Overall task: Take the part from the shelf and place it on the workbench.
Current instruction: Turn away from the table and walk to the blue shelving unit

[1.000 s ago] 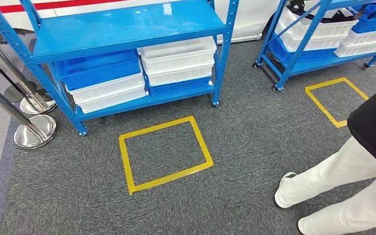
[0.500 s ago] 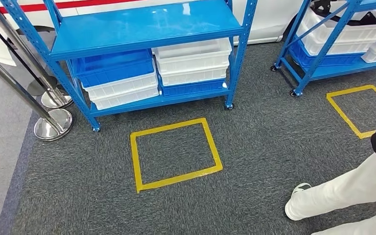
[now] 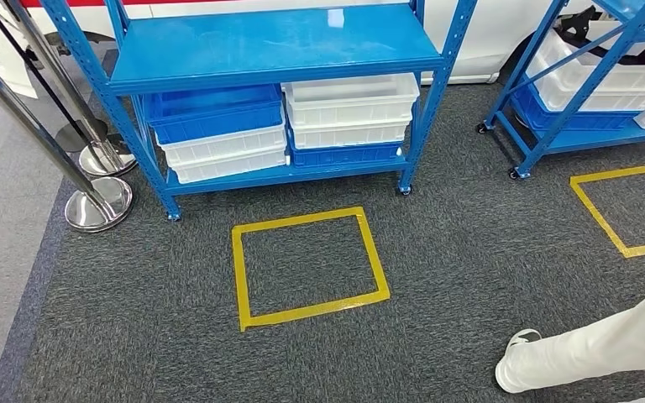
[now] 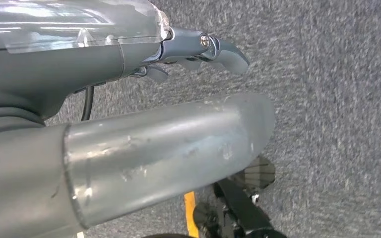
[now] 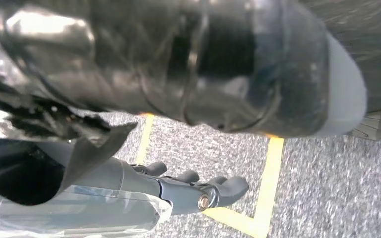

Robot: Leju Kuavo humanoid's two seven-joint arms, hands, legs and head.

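In your right wrist view, the black, glossy wrapped part (image 5: 178,59) is the right hand's own thumb, its long axis following the fingers and its grey end pointing fingertip-ward. That hand is gripping nothing. Your left hand (image 4: 129,59) is hanging empty, fingers apart. The head view is giving you the blue shelf (image 3: 277,46) and a yellow floor square (image 3: 309,267).

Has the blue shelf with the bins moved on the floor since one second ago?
No. The blue shelf keeps its place beside the yellow floor square; both shifted right together in the head view, so the camera moved.
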